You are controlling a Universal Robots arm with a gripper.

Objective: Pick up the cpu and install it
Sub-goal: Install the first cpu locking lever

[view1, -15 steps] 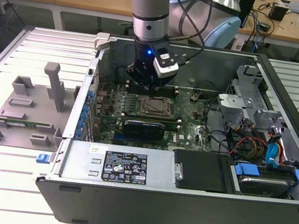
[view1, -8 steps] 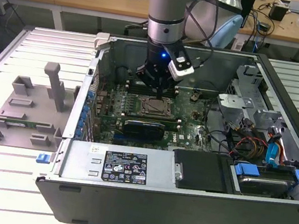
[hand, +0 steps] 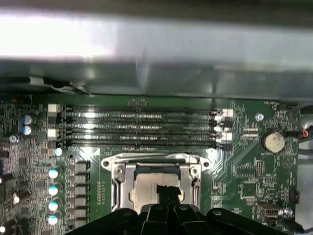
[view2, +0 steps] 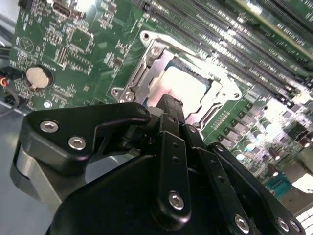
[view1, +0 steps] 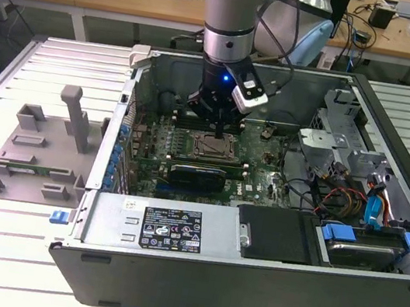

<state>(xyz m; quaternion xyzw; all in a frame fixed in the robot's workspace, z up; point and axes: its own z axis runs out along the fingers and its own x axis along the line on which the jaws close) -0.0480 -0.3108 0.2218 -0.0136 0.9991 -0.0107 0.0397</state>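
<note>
The cpu (view2: 183,88) (hand: 144,188), a pale silver square, lies flat inside the metal frame of the motherboard socket (view1: 214,149). My gripper (view1: 218,134) hangs straight down into the open computer case (view1: 246,286), right over that socket. In both wrist views the black fingers come together into one narrow tip (view2: 171,104) (hand: 167,192) over the middle of the cpu's top. Nothing shows between them. I cannot tell whether the tip touches the chip or hovers just above it.
Memory slots (hand: 142,127) run alongside the socket, and a coin battery (hand: 273,141) sits further off on the board. A black expansion card (view1: 197,174) lies just in front of the socket. A grey parts fixture (view1: 33,144) rests on the table at the exterior view's left. Drive cages and cables (view1: 355,198) crowd the case's right end.
</note>
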